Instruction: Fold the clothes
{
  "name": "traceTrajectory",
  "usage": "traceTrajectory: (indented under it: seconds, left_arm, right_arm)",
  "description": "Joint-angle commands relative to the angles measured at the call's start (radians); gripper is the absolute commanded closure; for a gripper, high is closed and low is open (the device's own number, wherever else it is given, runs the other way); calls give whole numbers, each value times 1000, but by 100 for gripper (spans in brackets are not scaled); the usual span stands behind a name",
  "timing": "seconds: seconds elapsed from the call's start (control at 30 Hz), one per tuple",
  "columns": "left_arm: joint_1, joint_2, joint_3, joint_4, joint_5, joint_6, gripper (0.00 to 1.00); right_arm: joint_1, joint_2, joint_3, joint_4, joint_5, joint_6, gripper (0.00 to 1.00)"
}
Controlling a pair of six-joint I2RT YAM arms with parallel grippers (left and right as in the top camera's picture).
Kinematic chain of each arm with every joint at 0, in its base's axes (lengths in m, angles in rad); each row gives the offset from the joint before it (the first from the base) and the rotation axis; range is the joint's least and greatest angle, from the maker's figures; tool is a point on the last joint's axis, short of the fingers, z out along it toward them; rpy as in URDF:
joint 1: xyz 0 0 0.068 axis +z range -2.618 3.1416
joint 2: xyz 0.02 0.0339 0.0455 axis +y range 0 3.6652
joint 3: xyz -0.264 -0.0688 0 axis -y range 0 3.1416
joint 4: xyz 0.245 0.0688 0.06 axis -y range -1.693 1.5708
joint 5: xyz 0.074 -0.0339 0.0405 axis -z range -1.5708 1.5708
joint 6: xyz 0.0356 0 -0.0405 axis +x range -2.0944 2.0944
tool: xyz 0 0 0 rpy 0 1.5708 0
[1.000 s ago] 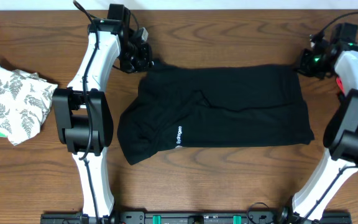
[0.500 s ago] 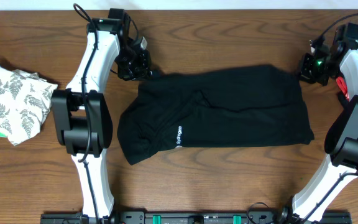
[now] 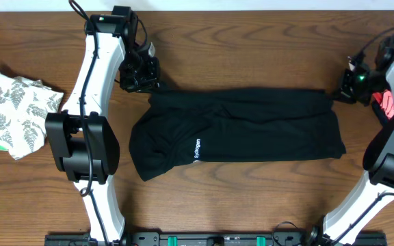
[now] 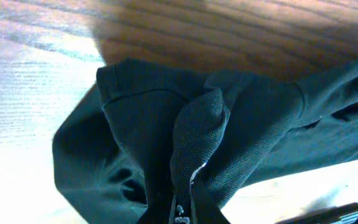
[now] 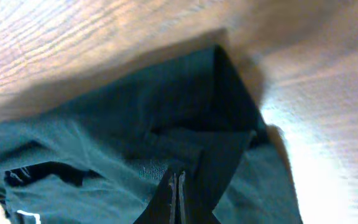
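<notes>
The clothes on the wooden table are chiefly a large black garment [image 3: 252,126] with a small white logo [image 3: 197,148], in the middle, its far edge held up off the table. My left gripper [image 3: 149,85] is shut on its far left corner. In the left wrist view, a ridge of black fabric [image 4: 197,124] runs into the closed left gripper [image 4: 185,208]. At the far right corner, my right gripper [image 3: 338,94] is also shut on the garment. The right wrist view shows the right gripper [image 5: 178,186] pressed together amid the black cloth [image 5: 104,124]. The far edge runs straight between the two grippers.
A crumpled white fern-print piece [image 3: 12,113] lies at the table's left edge. A bit of red and pink fabric [image 3: 388,102] shows behind the right arm at the right edge. The arm bases stand along the front rail [image 3: 211,239].
Both grippers have moved apart and toward the front while holding the corners. The garment's far edge has come forward and pulled straight, and the crease in the middle has flattened.
</notes>
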Motion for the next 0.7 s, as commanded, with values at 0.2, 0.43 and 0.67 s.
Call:
traceTrajectory:
  seconds: [0.2, 0.43, 0.67]
  left_arm:
    - [1, -13, 13, -34, -21, 10, 94]
    - [0, -13, 13, -105, -21, 10, 94]
    - [0, -13, 12, -174, -21, 10, 94]
  right_arm:
    - [-48, -38, 9, -57, -4, -32, 99]
    - [-93, -38, 9, -135, -3, -32, 99]
    - [-123, -38, 9, -214, 97, -32, 99]
